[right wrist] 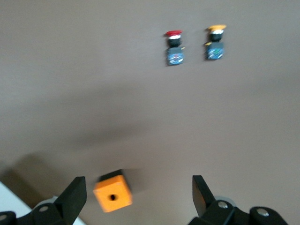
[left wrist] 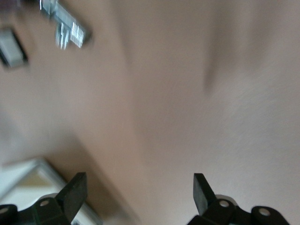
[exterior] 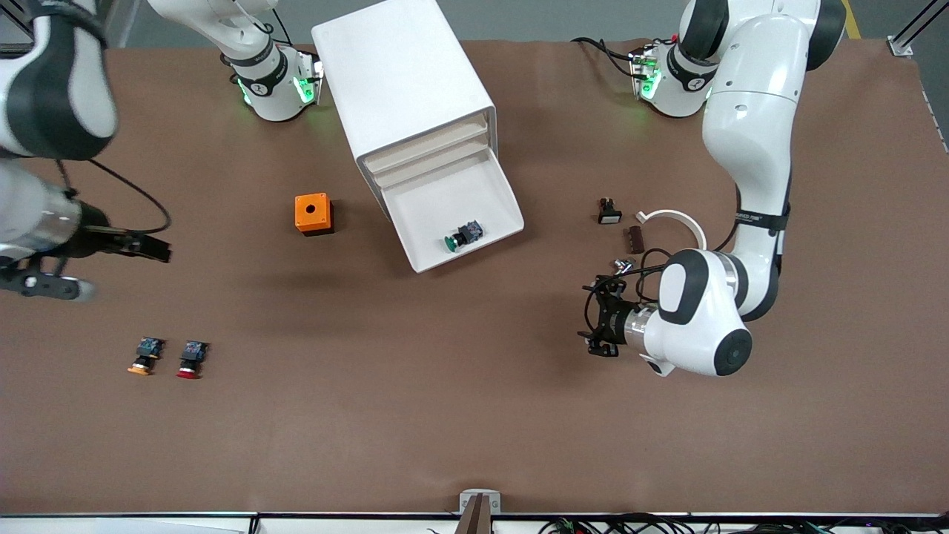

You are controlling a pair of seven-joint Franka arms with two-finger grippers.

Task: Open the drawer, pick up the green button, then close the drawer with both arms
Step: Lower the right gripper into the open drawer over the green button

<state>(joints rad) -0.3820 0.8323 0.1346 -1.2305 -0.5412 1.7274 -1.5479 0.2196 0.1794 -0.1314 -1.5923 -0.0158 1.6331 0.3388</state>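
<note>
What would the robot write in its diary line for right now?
drawer: open | button: lying in drawer | left gripper: open, empty, over bare table | right gripper: open, empty, over table

Two white jointed arms with glossy rounded shells and black joint bands. Green lights glowing at both bases. Thin black cables looping along the wrists. Black two-finger grippers, left gripper and right gripper, with wedge-shaped fingertips and small silver screws.
</note>
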